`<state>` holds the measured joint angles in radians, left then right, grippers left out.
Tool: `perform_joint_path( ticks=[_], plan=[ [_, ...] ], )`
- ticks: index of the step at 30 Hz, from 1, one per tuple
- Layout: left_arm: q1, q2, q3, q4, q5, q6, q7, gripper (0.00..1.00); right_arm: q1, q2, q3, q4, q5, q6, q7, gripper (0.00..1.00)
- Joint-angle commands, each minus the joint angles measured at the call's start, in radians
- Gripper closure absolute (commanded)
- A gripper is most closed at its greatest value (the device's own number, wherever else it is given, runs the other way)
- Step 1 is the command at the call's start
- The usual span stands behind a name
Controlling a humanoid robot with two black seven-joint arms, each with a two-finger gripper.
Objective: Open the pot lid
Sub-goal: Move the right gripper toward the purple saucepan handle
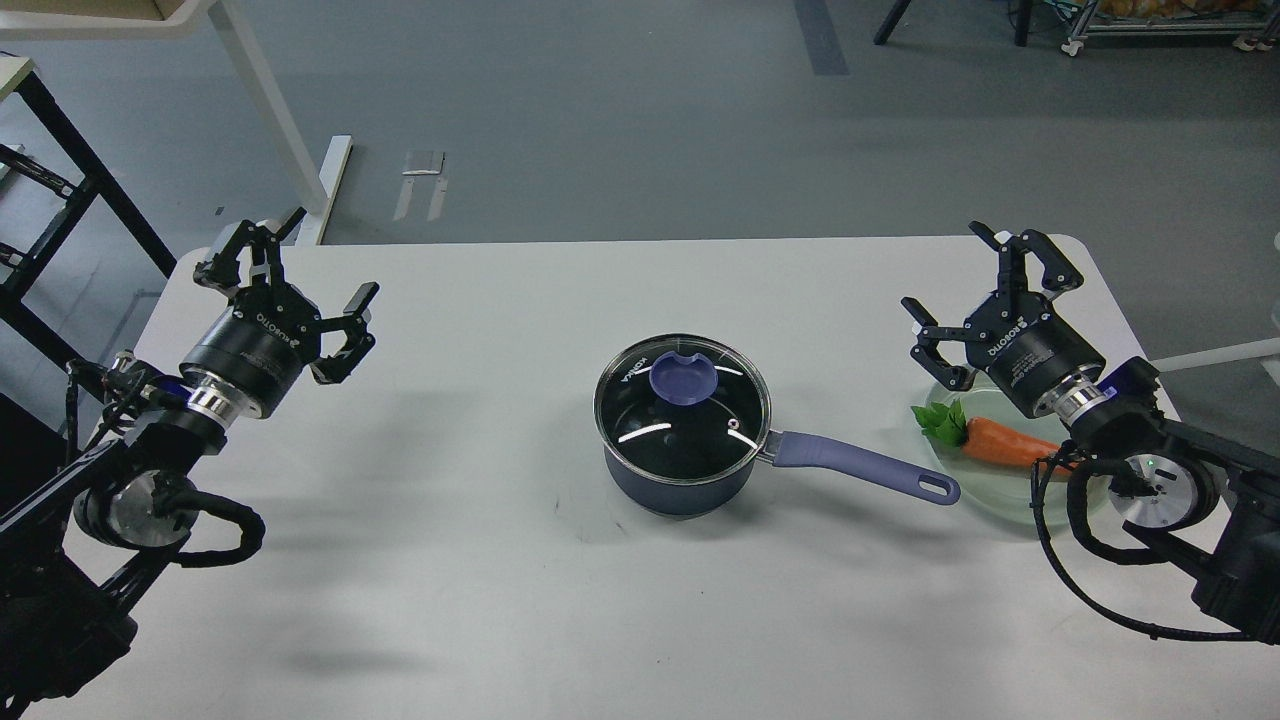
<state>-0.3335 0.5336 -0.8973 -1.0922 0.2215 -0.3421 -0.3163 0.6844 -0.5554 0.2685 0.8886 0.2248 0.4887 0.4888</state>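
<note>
White table (500, 560), lidded pot (680, 480), left claw (290, 270) and right claw (975, 285) spread wide, empty

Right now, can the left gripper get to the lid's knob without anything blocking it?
Probably yes. The left gripper is open and well left of the pot, with only bare table between. The knob sits exposed on the lid; the handle points away to the right.

A white tabletop (480, 600) fills the lower frame. At right, a pale green plate (1000, 498) holds a carrot (1005, 443) with green leaves (942, 421).
</note>
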Motion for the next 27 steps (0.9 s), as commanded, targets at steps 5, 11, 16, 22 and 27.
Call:
perform_joint_path(
  ticks=[5,11,16,22,27],
  plan=[
    [0.014,0.008,-0.002,-0.008,-0.001,0.018,0.011,0.01,0.001,0.0,0.0,0.0,-0.001,-0.002,0.0,0.0],
    [0.01,0.025,0.017,0.008,-0.001,0.009,-0.012,0.01,0.014,-0.03,-0.003,0.026,-0.057,0.0,0.0,0.0],
    [-0.004,0.04,0.018,0.002,0.002,0.005,-0.052,0.01,0.072,-0.177,-0.002,0.154,-0.308,-0.001,0.0,0.0],
    [-0.001,0.062,0.018,-0.031,0.002,0.012,-0.053,0.01,0.213,-0.362,0.0,0.341,-0.658,-0.015,0.0,0.0],
    [-0.001,0.069,0.018,-0.052,0.002,0.017,-0.06,0.01,0.363,-0.386,-0.003,0.366,-1.045,-0.013,0.0,0.0]
  ],
)
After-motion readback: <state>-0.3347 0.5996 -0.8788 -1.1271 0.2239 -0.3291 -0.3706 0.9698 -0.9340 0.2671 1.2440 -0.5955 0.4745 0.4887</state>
